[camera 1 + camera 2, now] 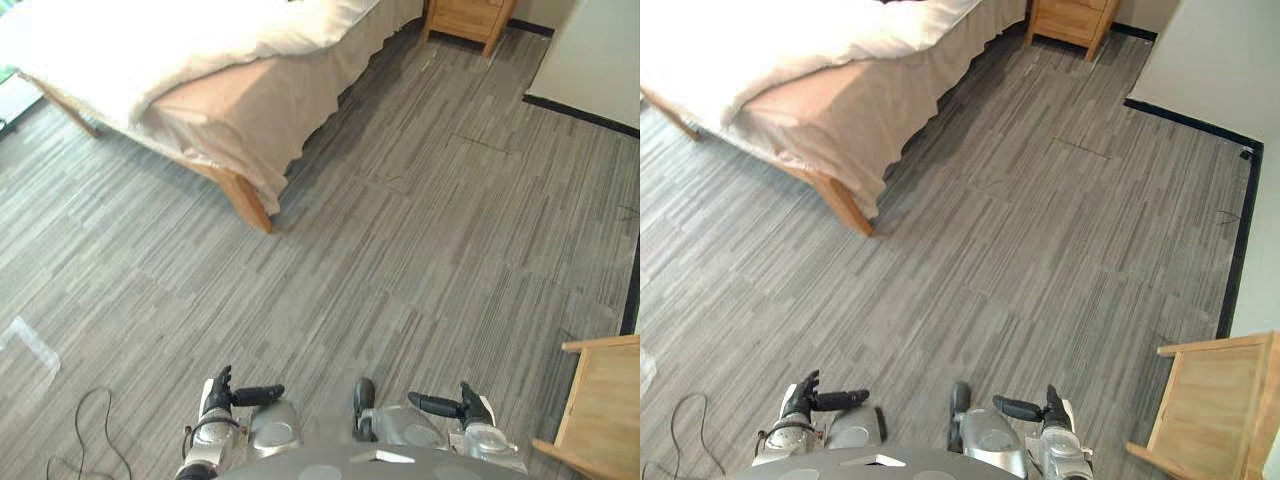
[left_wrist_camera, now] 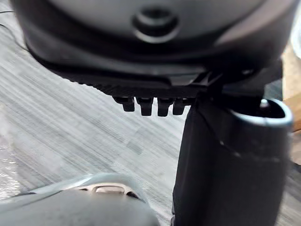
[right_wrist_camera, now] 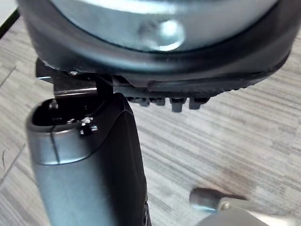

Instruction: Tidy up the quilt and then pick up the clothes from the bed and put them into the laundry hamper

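Pale quilt point(image 1: 150, 50) at eleven o'clock, lying rumpled over the bed point(image 1: 240, 135), edge drooping over the beige sheet near the foot corner. Under that corner, a wooden bed leg point(image 1: 250, 203) on the grey striped floor point(image 1: 400, 250). At one o'clock, a wooden nightstand point(image 1: 468, 18) just beside the bed. At four o'clock, a light wooden piece of furniture point(image 1: 605, 400). At six o'clock, left hand point(image 1: 222, 392) and right hand point(image 1: 468, 405), well apart from the bed, fingers relaxed, holding nothing.
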You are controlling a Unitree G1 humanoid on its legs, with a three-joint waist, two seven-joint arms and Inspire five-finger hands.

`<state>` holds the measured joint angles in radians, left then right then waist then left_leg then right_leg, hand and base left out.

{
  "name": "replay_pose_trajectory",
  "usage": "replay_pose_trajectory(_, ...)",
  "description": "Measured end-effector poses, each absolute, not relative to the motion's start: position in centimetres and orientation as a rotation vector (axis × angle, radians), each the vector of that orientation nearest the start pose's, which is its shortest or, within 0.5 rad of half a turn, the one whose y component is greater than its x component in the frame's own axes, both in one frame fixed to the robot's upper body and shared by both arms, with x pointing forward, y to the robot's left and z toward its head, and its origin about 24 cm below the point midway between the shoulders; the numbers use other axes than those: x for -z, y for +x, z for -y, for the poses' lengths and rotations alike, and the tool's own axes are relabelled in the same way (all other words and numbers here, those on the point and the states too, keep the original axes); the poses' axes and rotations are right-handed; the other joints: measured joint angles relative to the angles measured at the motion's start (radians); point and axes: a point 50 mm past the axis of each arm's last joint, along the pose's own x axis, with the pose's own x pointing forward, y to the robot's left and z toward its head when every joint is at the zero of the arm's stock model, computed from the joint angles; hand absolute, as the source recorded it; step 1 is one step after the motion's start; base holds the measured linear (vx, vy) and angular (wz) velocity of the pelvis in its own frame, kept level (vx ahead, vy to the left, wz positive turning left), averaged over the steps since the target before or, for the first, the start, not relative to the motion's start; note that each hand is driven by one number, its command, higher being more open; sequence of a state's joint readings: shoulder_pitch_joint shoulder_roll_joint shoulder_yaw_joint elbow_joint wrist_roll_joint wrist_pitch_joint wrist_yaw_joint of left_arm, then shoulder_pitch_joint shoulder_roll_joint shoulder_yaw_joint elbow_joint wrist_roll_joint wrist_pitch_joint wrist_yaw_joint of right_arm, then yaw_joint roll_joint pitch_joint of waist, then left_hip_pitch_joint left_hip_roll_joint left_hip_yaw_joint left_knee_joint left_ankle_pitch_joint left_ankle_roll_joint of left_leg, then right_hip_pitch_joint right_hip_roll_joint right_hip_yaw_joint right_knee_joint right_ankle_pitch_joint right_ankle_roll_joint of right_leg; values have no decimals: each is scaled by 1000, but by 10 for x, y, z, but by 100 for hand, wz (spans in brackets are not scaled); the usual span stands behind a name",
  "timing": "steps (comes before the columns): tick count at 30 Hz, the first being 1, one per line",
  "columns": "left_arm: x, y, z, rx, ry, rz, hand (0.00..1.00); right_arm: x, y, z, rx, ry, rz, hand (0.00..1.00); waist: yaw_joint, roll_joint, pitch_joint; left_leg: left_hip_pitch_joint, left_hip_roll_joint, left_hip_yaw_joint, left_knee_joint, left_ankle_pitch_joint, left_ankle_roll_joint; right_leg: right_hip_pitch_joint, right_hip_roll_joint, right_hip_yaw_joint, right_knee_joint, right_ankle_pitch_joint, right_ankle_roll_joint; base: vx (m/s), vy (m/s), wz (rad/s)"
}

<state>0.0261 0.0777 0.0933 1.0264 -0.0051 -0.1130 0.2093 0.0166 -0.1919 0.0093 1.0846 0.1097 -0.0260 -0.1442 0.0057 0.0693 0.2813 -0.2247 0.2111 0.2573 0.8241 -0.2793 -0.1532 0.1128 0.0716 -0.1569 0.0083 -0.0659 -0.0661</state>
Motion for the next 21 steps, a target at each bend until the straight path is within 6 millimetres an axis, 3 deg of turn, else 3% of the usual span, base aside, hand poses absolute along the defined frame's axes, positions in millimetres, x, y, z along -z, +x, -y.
replay_pose_trajectory(1, 146, 130, -203, -333, 118, -925, 100, 151, 116, 229, 279, -169, -1054, 100, 0, -4, 3, -19, -19, 9, -74, 0, 7, 26, -1, 7, -11, -7, 11, 709, -123, -56)
replay_pose_trajectory(2, 145, 135, -204, -356, 93, -917, 100, 151, 117, 227, 285, -172, -1048, 100, 0, -16, 9, -55, -60, 12, -240, 26, 39, 87, -6, 18, -44, -23, 25, 588, -36, -45)
replay_pose_trajectory(3, 143, 139, -206, -365, 83, -907, 100, 151, 118, 222, 295, -152, -1044, 100, 3, -32, 15, -84, -102, 16, -425, 101, 78, 148, -17, 28, -75, -51, 24, 569, -12, -41)
replay_pose_trajectory(5, 142, 141, -204, -371, 61, -897, 100, 151, 116, 224, 318, -146, -1036, 100, 16, -25, 10, -149, -117, 37, -593, 184, 113, 205, -10, 48, -86, -116, 23, 458, 57, -42)
replay_pose_trajectory(6, 142, 142, -204, -373, 56, -894, 100, 151, 116, 224, 321, -147, -1035, 100, 22, -24, 9, -169, -118, 46, -610, 193, 125, 227, -10, 53, -86, -141, 23, 537, 141, -40)
replay_pose_trajectory(7, 142, 142, -205, -376, 48, -893, 100, 153, 109, 223, 325, -145, -1052, 100, 23, -29, 5, -183, -142, 58, -625, 226, 179, 282, -13, 59, -85, -179, 47, 640, 185, -28)
replay_pose_trajectory(8, 143, 138, -210, -398, 40, -901, 100, 157, 100, 213, 318, -123, -1079, 100, 31, -69, -25, -175, -182, 30, -616, 364, 295, 310, -39, 53, -65, -206, 86, 710, 185, -18)
replay_pose_trajectory(9, 143, 134, -213, -407, 46, -907, 100, 158, 98, 208, 317, -107, -1084, 100, 33, -83, -51, -167, -197, 27, -627, 422, 316, 299, -56, 48, -20, -218, 95, 799, 166, -1)
replay_pose_trajectory(10, 143, 134, -219, -413, 59, -910, 100, 161, 94, 201, 319, -78, -1104, 100, 31, -120, -64, -126, -220, 20, -651, 418, 302, 233, -84, 50, 171, -229, 105, 793, 164, 18)
replay_pose_trajectory(11, 142, 133, -224, -426, 66, -911, 100, 161, 93, 197, 325, -44, -1103, 100, 32, -151, -55, -61, -244, 2, -668, 377, 291, 140, -107, 53, 433, -163, 162, 894, 208, 50)
replay_pose_trajectory(12, 142, 131, -230, -431, 83, -922, 100, 163, 90, 195, 345, -18, -1113, 100, 23, -175, -47, -2, -263, -30, -667, 341, 283, 87, -114, 64, 621, -42, 194, 826, 191, 87)
replay_pose_trajectory(13, 143, 127, -235, -439, 98, -945, 100, 165, 84, 191, 361, 5, -1132, 100, 13, -189, -42, 75, -284, -76, -668, 296, 276, 6, -134, 77, 851, -34, 207, 670, 133, 86)
replay_pose_trajectory(14, 144, 127, -235, -441, 98, -950, 100, 165, 83, 191, 362, 5, -1135, 100, 13, -190, -42, 91, -288, -87, -667, 289, 276, -10, -139, 71, 890, -41, 197, 661, 96, 106)
replay_pose_trajectory(15, 146, 123, -233, -440, 94, -978, 100, 165, 80, 192, 366, 6, -1139, 100, 3, -185, -39, 176, -292, -136, -675, 253, 269, -71, -163, 28, 990, -79, 147, 645, 60, 119)
replay_pose_trajectory(17, 149, 123, -224, -412, 75, -986, 100, 163, 84, 193, 353, -11, -1104, 100, -29, -173, -38, 298, -289, -268, -727, 225, 262, -170, -199, -38, 918, -162, 113, 721, -42, 179)
replay_pose_trajectory(19, 150, 126, -212, -395, 33, -982, 100, 160, 90, 194, 345, -19, -1070, 100, -41, -167, -38, 341, -282, -353, -746, 213, 256, -226, -201, -30, 758, -188, 118, 508, -134, 161)
replay_pose_trajectory(21, 150, 132, -201, -355, 2, -968, 100, 158, 93, 201, 349, -26, -1053, 100, -37, -147, -45, 362, -264, -488, -745, 172, 224, -270, -191, 60, 373, -156, 156, 576, -286, 176)
